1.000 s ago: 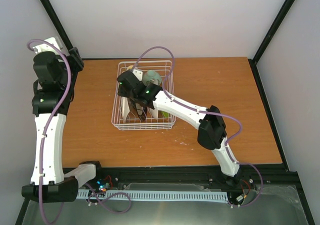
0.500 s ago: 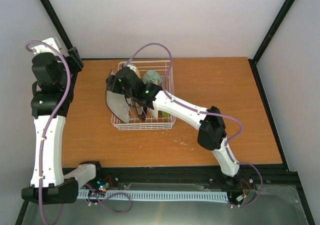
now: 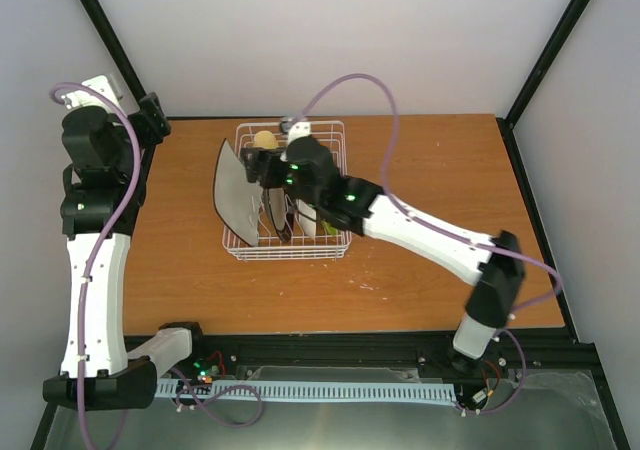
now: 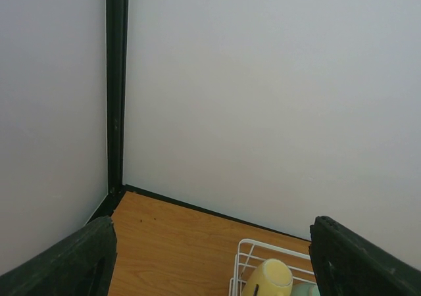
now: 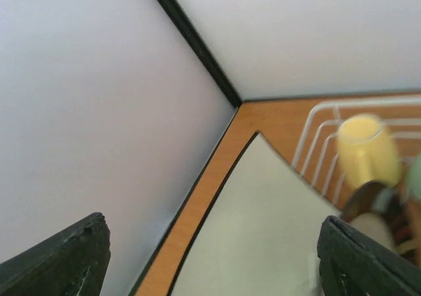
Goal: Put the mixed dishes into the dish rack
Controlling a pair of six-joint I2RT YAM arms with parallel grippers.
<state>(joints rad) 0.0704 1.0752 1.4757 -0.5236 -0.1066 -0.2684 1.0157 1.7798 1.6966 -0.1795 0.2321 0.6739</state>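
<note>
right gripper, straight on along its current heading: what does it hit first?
Probably the square white plate, close ahead of the right gripper, jaws open; the yellow cup sits right of that line. Depth unclear.

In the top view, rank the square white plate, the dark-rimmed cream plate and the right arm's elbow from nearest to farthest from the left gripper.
From the left gripper:
1. Square white plate, leaning at the left of the dish rack.
2. Dark-rimmed cream plate, standing mid-rack.
3. Right arm's elbow, far right.
</note>
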